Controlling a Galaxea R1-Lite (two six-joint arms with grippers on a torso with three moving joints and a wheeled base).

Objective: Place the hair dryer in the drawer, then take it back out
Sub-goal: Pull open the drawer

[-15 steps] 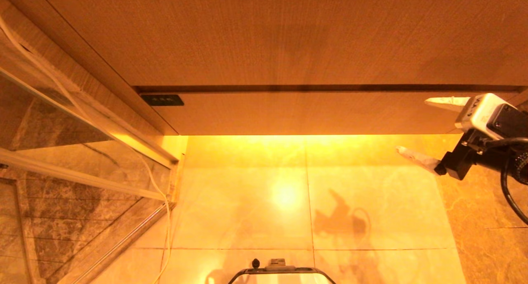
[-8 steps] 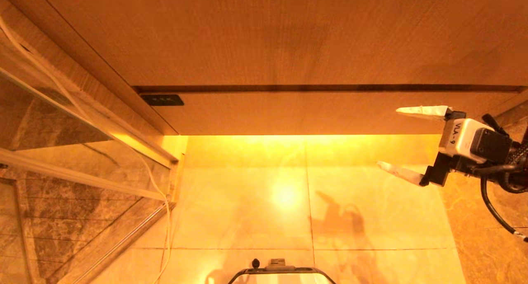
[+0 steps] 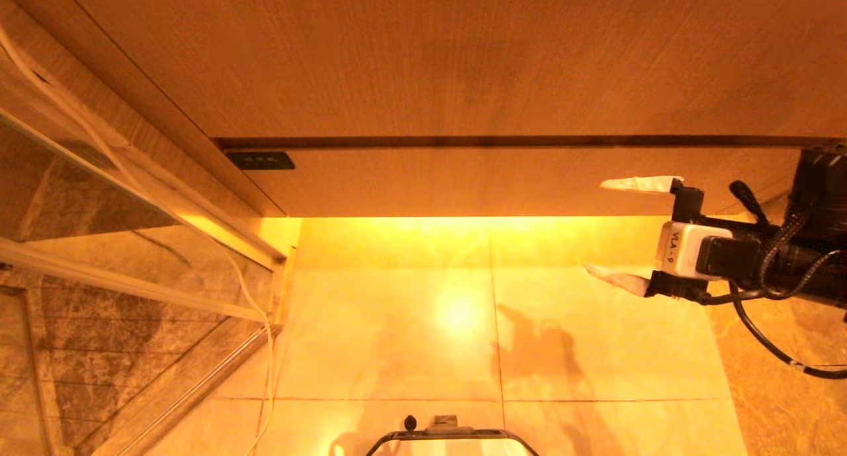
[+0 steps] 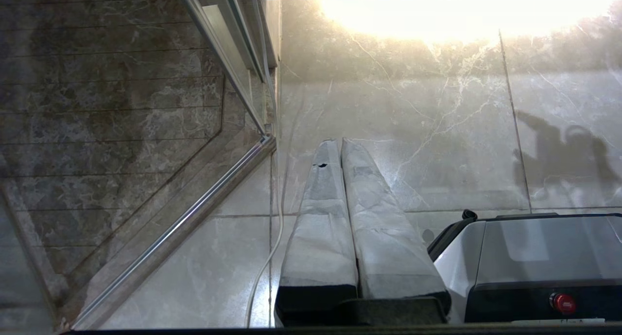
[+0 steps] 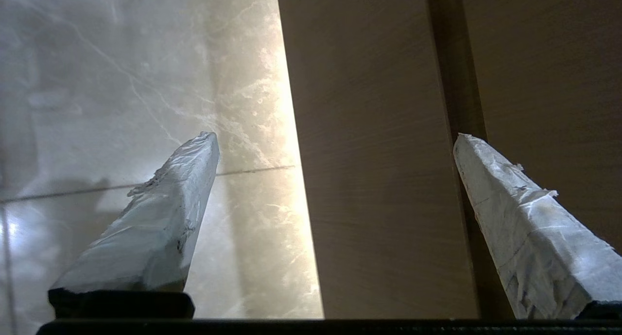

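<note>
The drawer point(image 3: 463, 181) is closed, its flat wood-grain front carrying a small black label point(image 3: 260, 160) at the left end, under the wooden countertop point(image 3: 430, 59). The hair dryer is out of view. My right gripper point(image 3: 594, 226) is open and empty at the right end of the drawer front, one fingertip level with the front and the other over the floor. In the right wrist view the right gripper point(image 5: 334, 136) spans the lower edge of the drawer front point(image 5: 379, 179) without touching it. My left gripper point(image 4: 338, 141) is shut and parked, pointing at the floor.
A glass shower door with a metal frame point(image 3: 132, 271) stands at the left, and a white cable point(image 3: 265, 350) hangs along it. Glossy marble floor tiles point(image 3: 397, 323) lie below the drawer. My base point(image 3: 450, 439) shows at the bottom edge.
My right gripper has come in from the right edge towards the left along the drawer front, its wrist has rolled, and its jaws have stayed open. The drawer has not moved.
</note>
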